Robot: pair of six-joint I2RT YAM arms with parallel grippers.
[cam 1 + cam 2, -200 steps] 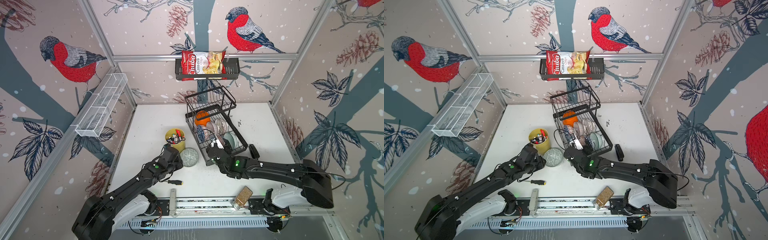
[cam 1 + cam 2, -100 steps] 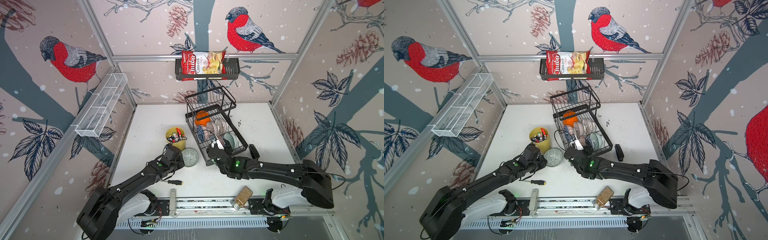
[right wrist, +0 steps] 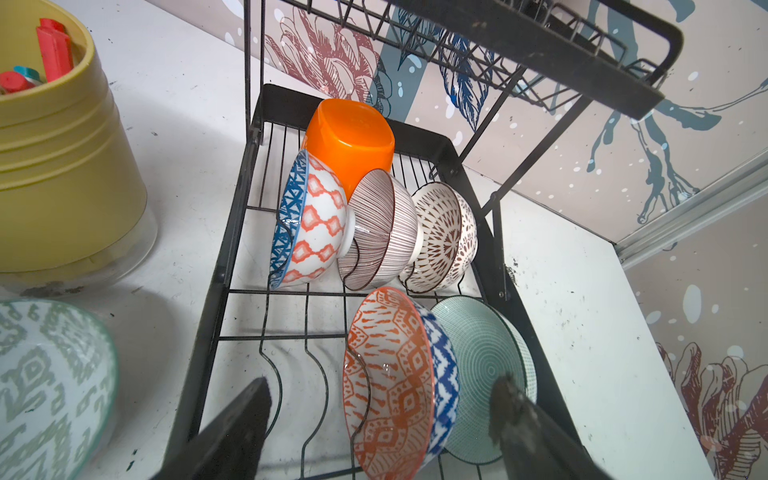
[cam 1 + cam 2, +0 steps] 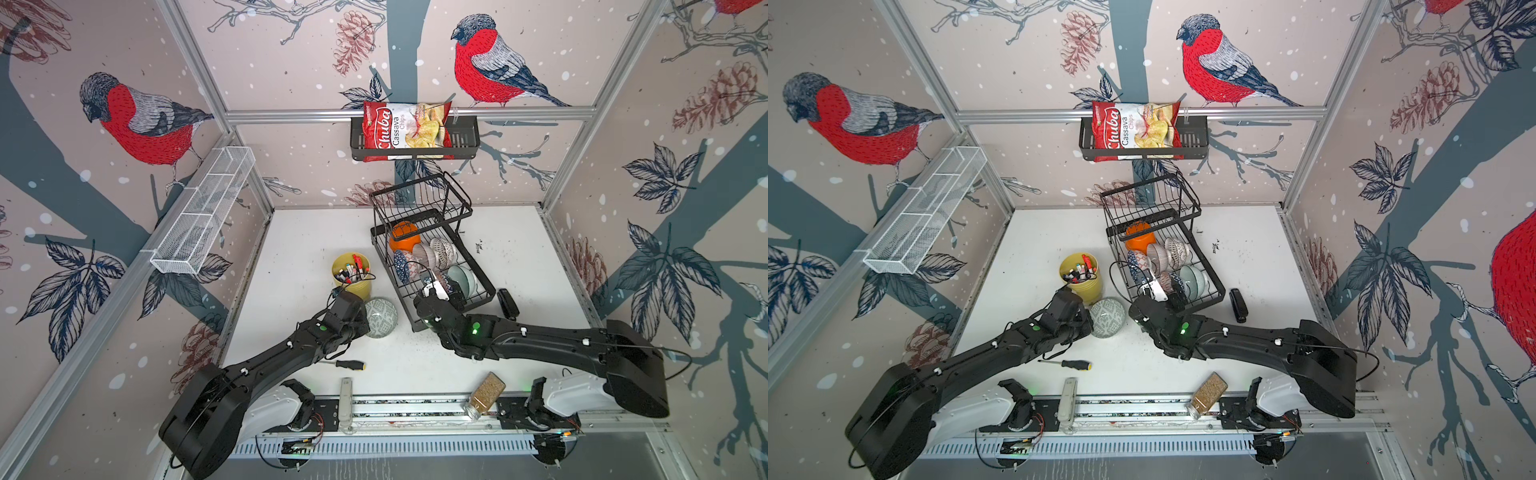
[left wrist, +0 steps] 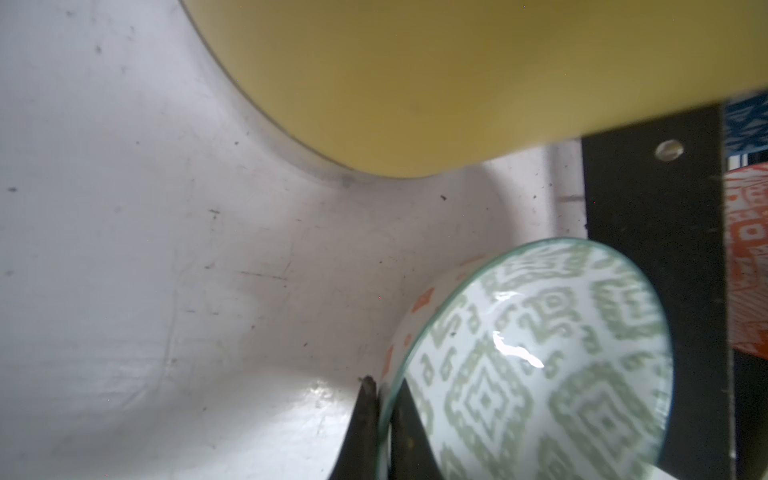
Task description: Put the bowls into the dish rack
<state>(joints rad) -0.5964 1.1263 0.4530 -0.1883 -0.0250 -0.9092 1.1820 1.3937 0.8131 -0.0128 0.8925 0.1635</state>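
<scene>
While pressed almost together, pinching the rim of the green-patterned bowl (image 5: pixel 536 365) between the fingers of the left gripper (image 5: pixel 384 388): one finger outside the wall, the other inside the mouth. Gripped at the side away from the dish rack (image 3: pixel 239 208). Placed outside the rack, between the yellow cup (image 4: pixel 351 272) and the rack's near corner, just beside both. Mouth turned up in both top views. Cannot tell whether set on the counter (image 4: pixel 291 249) or lifted just clear of it.

Spread wide at the right gripper (image 3: pixel 382 386), holding nothing. Poised at the near end of the rack's lower tray, with fingers on either side of the orange-patterned bowl (image 3: pixel 386 332), which stands on edge in the wavy wires. Finger toward the yellow cup: well apart from that bowl. Other finger: in front of the teal bowl (image 3: pixel 486 357), touching or not, cannot tell.

Teal bowl on edge just behind the orange-patterned bowl, the two touching. Farther in, on edge and side by side: blue-and-red bowl (image 3: pixel 316 224), striped bowl (image 3: pixel 382 232), lattice bowl (image 3: pixel 444 237). Orange bowl (image 3: pixel 353 141) at the far end, base up, beneath the raised upper basket.
</scene>
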